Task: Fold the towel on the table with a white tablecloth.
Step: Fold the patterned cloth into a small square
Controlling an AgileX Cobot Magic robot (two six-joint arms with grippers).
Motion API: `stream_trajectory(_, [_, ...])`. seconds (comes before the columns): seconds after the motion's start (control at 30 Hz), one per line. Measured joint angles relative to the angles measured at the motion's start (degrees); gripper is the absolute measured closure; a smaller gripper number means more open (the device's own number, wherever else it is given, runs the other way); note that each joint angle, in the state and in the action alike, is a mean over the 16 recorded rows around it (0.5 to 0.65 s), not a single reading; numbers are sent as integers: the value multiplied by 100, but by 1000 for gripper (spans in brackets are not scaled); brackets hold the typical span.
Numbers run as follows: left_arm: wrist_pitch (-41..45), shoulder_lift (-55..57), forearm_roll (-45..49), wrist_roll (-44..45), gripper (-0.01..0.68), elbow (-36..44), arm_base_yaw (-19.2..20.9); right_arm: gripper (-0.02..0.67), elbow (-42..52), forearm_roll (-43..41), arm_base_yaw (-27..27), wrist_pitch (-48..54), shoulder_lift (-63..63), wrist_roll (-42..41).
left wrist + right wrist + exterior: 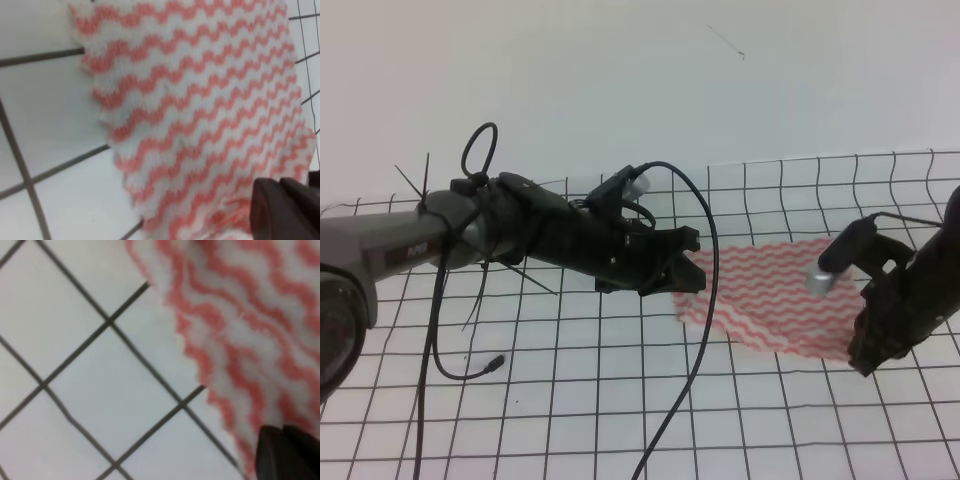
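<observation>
While both arms hang low over the worktop [620, 400], I count one towel [770, 295], one gridded tablecloth [570, 350] and two grippers. The towel lies flat on the tablecloth, right of middle in the high view, between the two arms, its long axis running from far-left down to near-right. The left gripper [688, 262] covers its left edge and the right gripper [865, 345] hides its near-right corner. From the left wrist view a dark fingertip [282, 210] sits right at the towel's edge; from the right wrist view another dark tip [287, 452] meets the hem, blurred. I cannot tell whether either pair of fingers is open or closed. A loose black cable [695, 340] trails down across the grid.
</observation>
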Motion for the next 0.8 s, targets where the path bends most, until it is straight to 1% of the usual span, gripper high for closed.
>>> stream_trajectory(0.2, [-1, 0, -131, 76, 673, 0, 11, 643, -125, -22, -4, -72, -125, 22])
stream_trajectory(0.4, [-15, 0, -261, 150, 673, 0, 25, 630, -289, -94, -8, 230, -189, -50])
stream_trajectory(0.53, [-25, 0, -313, 189, 673, 0, 35, 584, -377, -149, -10, 512, -197, -148])
stream_trajectory(0.8, [-35, 0, -320, 225, 672, 0, 39, 463, -412, -212, -11, 889, -86, -375])
